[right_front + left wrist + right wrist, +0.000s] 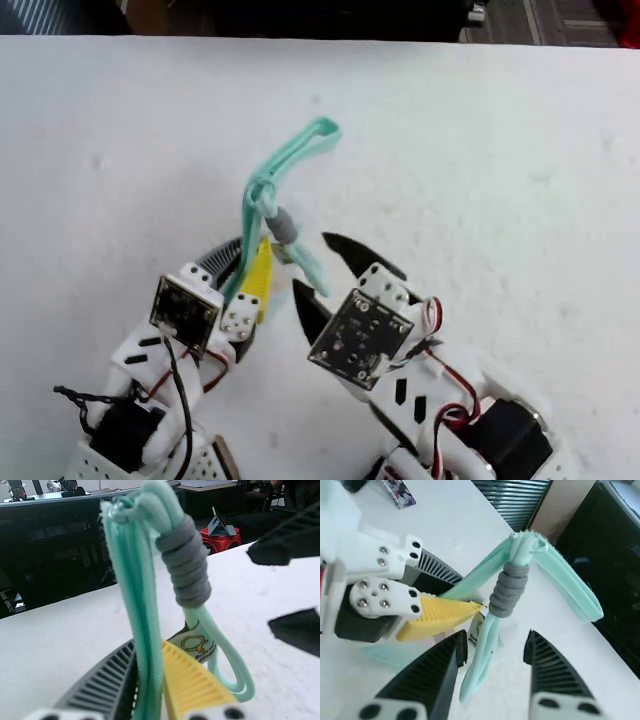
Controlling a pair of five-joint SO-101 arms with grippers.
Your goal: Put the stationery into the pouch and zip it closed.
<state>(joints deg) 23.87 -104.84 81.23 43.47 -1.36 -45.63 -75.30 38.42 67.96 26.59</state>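
Clamping a limp, likely light cord bundle, left gripper pinches near its firmer-looking grey wrap; right gripper gapes open.

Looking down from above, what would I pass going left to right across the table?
Left gripper, shut on the mint strap → mint strap with its grey band → right gripper, standing open.
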